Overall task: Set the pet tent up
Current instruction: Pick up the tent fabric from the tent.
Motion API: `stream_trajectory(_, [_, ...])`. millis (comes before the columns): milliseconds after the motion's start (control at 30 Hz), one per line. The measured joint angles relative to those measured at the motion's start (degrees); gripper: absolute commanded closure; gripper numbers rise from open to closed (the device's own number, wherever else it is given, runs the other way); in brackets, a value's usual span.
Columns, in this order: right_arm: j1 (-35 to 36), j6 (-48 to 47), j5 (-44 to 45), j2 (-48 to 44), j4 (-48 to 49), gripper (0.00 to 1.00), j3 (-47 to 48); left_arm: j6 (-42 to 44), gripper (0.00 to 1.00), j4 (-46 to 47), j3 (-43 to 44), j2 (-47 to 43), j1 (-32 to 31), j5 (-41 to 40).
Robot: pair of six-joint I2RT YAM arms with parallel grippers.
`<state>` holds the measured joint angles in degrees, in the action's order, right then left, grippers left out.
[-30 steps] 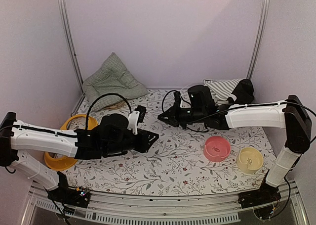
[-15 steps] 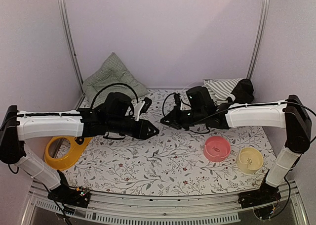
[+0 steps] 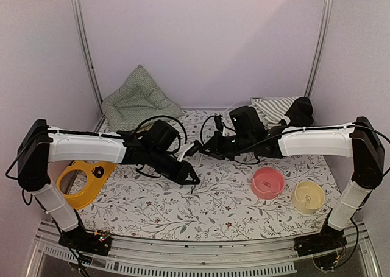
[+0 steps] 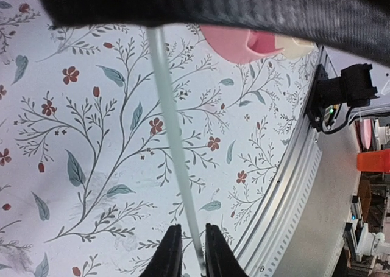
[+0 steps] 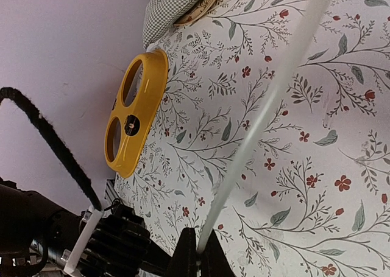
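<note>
The pet tent lies folded at the back right, its striped fabric bunched against the wall. One thin pale pole of it runs across the right wrist view, and my right gripper is shut on its end above the mat. In the left wrist view the same kind of pole runs down between my left gripper's narrowly parted fingers, resting against one finger with a gap at the other. From above, the left gripper points down at mid-table, just in front of the right gripper.
A green checked cushion leans at the back left. A yellow two-hole bowl stand lies at the left edge, under the left arm. A pink bowl and a cream bowl sit front right on the floral mat.
My left arm has lowered its gripper at mid-table, and its fingers have narrowed around the pole. The right arm has barely moved.
</note>
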<state>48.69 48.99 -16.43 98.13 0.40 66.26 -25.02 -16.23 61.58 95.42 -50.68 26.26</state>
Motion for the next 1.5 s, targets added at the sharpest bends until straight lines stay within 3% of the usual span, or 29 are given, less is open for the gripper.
stream_trajectory(200, [0.0,-0.44,-0.04,0.0,-0.07,1.0,0.13,0.24,0.96,0.11,0.35,1.01,0.35,2.21])
stream_trajectory(333, [0.0,-0.81,-0.07,0.0,-0.48,1.0,0.13,-0.22,0.86,0.48,0.52,1.84,0.61,3.13])
stream_trajectory(600, [-0.02,-1.05,-0.22,0.0,-0.96,1.0,0.13,-0.09,0.85,1.38,2.03,2.62,0.79,4.0])
stream_trajectory(800, [-0.02,-1.22,-0.22,0.0,-1.27,1.0,0.13,0.2,1.0,1.73,2.58,2.78,1.51,4.5])
stream_trajectory(933, [-0.07,-1.33,-0.11,-0.02,-1.31,1.0,0.13,-0.02,1.0,1.38,2.58,3.17,2.05,4.74])
stream_trajectory(1000, [-0.07,-1.4,-0.09,-0.02,-1.36,0.87,0.13,-0.11,1.0,1.73,2.58,3.19,2.1,4.81])
stream_trajectory(1133, [-0.22,-2.54,0.61,-0.02,-1.79,0.49,-0.02,-1.73,1.0,2.89,2.01,3.08,2.1,4.72])
stream_trajectory(1267, [-0.33,-4.11,2.29,-3.28,-1.75,0.32,-2.51,-4.7,1.0,5.7,0.09,2.73,2.08,4.35])
stream_trajectory(1333, [-0.35,-4.48,3.17,-6.21,-2.23,0.11,-4.2,-6.03,1.0,7.08,-0.74,2.58,2.08,4.13])
stream_trajectory(1500, [-1.31,-5.99,8.35,-15.15,-6.25,0.05,-7.85,-8.59,1.0,10.03,-1.55,2.19,2.08,3.69])
